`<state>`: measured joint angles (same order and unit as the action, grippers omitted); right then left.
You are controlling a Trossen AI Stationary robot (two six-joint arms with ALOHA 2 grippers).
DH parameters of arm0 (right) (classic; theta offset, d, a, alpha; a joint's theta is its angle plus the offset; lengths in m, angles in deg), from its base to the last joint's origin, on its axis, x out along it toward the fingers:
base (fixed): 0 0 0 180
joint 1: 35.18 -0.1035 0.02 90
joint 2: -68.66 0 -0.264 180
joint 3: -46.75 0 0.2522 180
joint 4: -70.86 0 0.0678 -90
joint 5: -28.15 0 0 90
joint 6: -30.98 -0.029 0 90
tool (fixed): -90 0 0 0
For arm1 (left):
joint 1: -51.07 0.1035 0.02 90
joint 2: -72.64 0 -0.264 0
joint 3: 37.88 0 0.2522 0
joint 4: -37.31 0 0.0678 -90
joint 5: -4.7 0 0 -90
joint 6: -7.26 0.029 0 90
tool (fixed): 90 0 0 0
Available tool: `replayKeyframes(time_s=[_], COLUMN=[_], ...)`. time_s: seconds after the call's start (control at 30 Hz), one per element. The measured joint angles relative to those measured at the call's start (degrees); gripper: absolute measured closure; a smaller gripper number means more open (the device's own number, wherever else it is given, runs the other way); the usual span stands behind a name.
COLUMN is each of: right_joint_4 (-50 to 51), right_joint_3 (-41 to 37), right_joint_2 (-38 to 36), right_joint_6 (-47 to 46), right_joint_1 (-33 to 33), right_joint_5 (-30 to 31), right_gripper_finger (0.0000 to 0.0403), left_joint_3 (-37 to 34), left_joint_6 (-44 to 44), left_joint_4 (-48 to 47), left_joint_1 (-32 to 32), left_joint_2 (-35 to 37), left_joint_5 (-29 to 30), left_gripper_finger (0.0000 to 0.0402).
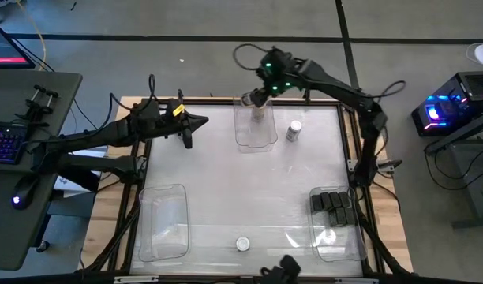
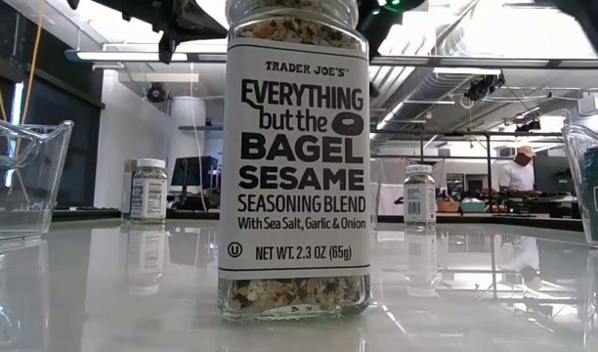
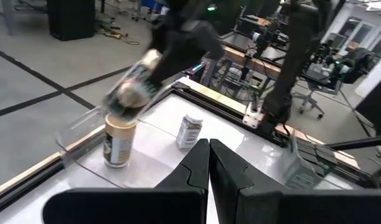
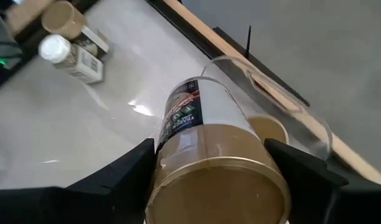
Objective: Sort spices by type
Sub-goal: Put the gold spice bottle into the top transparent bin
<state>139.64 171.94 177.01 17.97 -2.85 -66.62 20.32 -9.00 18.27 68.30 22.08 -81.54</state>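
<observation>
The right tool grips a tan-lidded spice jar with a white label, its two dark fingers spread wide on either side of the jar's body; the jar is tilted, its long axis slanting, lid toward the wrist camera and base toward the clear plastic bin at the far edge of the bench; it hangs above that bin's open top, where a second tan-lidded jar stands upright.

The left tool is shut and empty, hovering over the bench's far left part; its wrist view shows the carried jar blurred and slanting above the standing one, which the overhead view shows just below the right tool.

A white-lidded jar stands just beside that bin; another white-lidded jar, labelled bagel sesame seasoning, stands upright at the near edge, filling the level view; small black rectangular boxes lie in the near-right clear bin; the near-left clear bin sits apart.
</observation>
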Motion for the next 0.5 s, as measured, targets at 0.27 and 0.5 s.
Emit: replayKeyframes(time_s=[0.27,0.5], right_joint_4=[8.8,14.9], right_joint_3=[15.5,22.4], right_joint_2=[13.0,18.9], right_joint_6=[5.7,9.2], right_joint_1=[-1.8,-2.1], right_joint_5=[4.1,9.3], right_gripper_finger=[0.0132,0.0132], left_joint_3=[0.0,0.0], left_joint_6=[-0.1,-0.1], left_joint_4=[-0.1,-0.2], left_joint_1=[0.0,0.0], left_joint_2=[0.0,0.0], left_joint_5=[-2.0,-2.0], left_gripper_finger=[0.0401,0.0401])
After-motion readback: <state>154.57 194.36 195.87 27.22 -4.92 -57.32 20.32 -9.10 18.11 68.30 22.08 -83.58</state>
